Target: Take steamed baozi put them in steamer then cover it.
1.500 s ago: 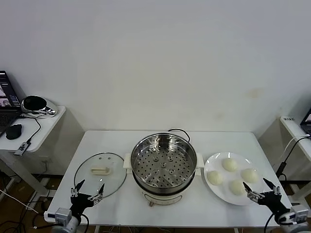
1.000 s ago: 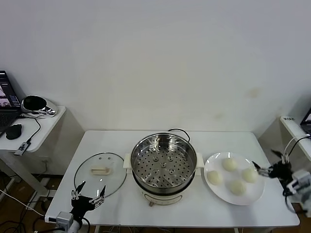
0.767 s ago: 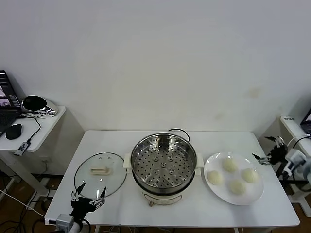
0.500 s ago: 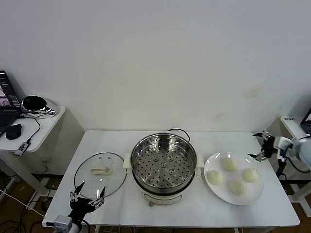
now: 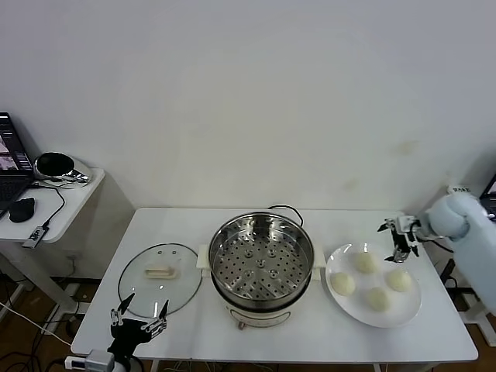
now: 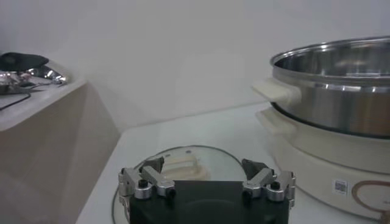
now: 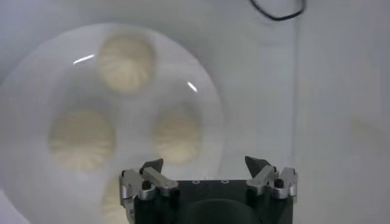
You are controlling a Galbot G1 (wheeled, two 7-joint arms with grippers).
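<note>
right claw (image 5: 397, 237) swung in over plate rim, open; steamed baozi (image 5: 366, 263) just below.

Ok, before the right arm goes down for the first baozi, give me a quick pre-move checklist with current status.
1. Right gripper open and holding nothing: ok.
2. Right gripper positioned over the white plate, above its far edge: ok.
3. All four baozi on the plate, none in the steamer: ok.
4. Steamer uncovered, perforated tray bare: ok.
5. Glass lid flat on the table, on the steamer's left, clear of the path: ok.
6. Left gripper open, parked at the table's near edge by the lid: ok.
</note>
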